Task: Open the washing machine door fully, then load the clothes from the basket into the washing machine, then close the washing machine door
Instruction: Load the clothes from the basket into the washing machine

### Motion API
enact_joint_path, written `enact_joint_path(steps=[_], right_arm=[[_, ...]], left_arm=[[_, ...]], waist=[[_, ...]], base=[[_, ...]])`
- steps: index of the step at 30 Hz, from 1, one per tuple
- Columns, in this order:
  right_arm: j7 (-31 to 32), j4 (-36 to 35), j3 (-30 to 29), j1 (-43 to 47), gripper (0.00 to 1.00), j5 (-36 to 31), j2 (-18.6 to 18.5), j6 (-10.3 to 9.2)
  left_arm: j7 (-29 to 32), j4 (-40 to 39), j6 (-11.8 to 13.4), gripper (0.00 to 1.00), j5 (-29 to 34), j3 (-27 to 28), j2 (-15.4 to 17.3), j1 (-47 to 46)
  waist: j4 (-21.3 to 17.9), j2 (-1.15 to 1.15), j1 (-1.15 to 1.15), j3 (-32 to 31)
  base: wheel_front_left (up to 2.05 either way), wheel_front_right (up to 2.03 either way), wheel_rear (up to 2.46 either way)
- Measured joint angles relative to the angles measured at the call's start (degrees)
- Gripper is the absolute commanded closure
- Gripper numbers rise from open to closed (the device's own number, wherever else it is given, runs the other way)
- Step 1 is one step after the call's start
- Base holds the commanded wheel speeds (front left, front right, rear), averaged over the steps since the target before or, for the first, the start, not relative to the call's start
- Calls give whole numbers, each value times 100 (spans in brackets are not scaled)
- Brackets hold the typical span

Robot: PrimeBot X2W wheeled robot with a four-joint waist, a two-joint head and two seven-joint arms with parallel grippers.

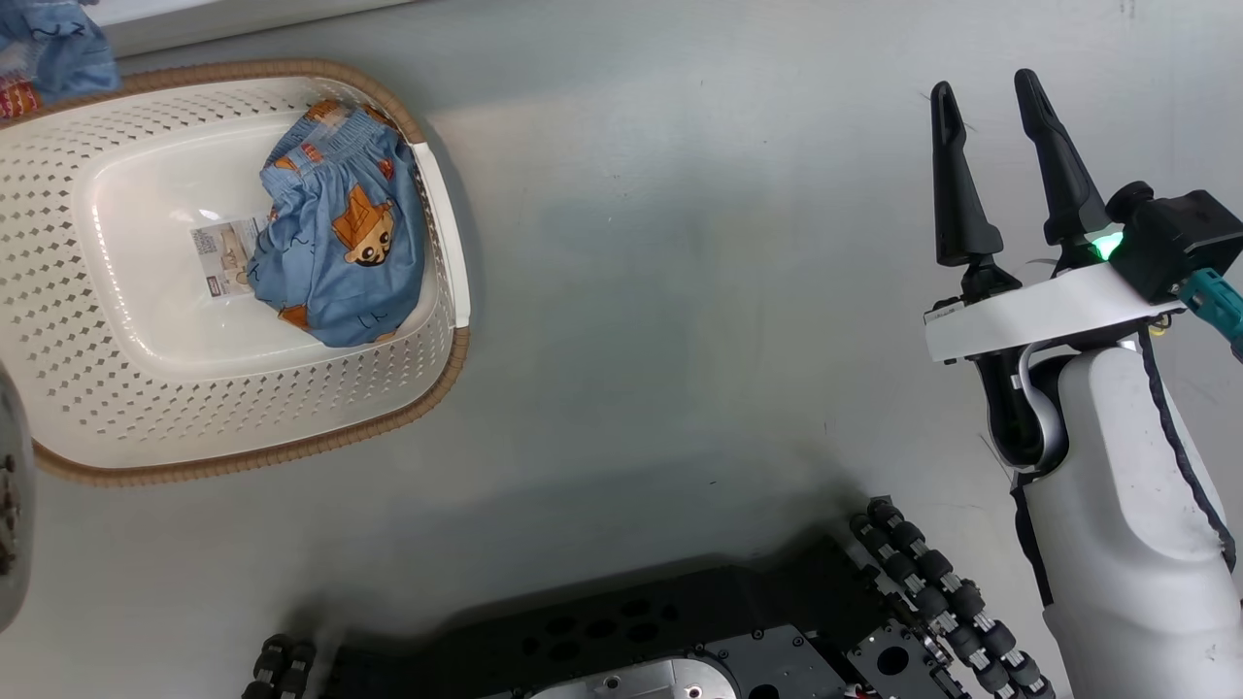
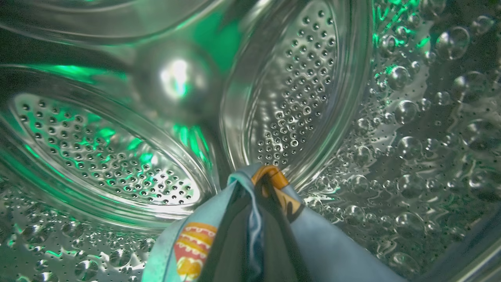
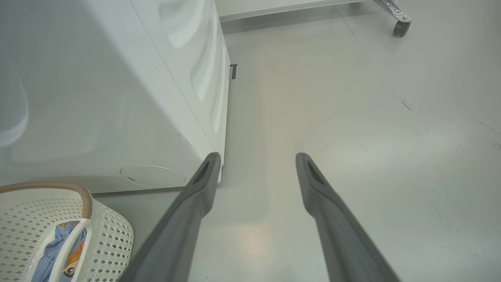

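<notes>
clothes (image 1: 340,233): head view had one light-blue garment, orange-brown cartoon print, bunched in the basket (image 1: 97,388). soft, light, limp; judged best pinched at a raised fold or the elastic waistband. right claw (image 1: 983,85) was spread open, empty, above the floor (image 1: 680,340). left wrist view: left claw (image 2: 263,184) clamped on the held garment (image 2: 336,246) inside the steel drum (image 2: 117,141). right wrist view: washing machine (image 3: 98,98) stood just beside the basket.

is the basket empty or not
Not empty: one crumpled light-blue garment lies in the basket, lapping over the edge of the paper label on its floor.
</notes>
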Motion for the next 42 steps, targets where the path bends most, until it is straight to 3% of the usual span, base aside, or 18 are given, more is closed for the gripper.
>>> enact_joint_path(steps=[2,4,5,15,27,42], right_arm=[[0,12,0,-13,0,0,1,0],[0,23,-4,-41,0,0,2,0],[0,31,-9,-61,0,0,2,0],[0,104,-160,-139,0,0,3,0],[0,205,-202,-140,0,0,4,0],[0,297,-396,-141,0,-2,1,0]], left_arm=[[-57,113,-1,100,0,-48,-21,1],[-93,268,-1,14,-18,-23,-55,3],[-136,336,-1,0,-19,-16,-58,3],[-361,931,-1,0,-110,9,-216,58],[-146,1646,-45,0,-154,-131,-439,173],[-266,1874,-53,0,-371,-115,-793,288]], waist=[[5,0,0,6],[13,0,0,8],[19,0,0,6],[128,0,0,-136],[326,0,0,-458],[592,0,0,-901]], base=[[0,0,0],[0,0,0],[0,0,0],[0,0,0],[0,0,0],[0,0,0]])
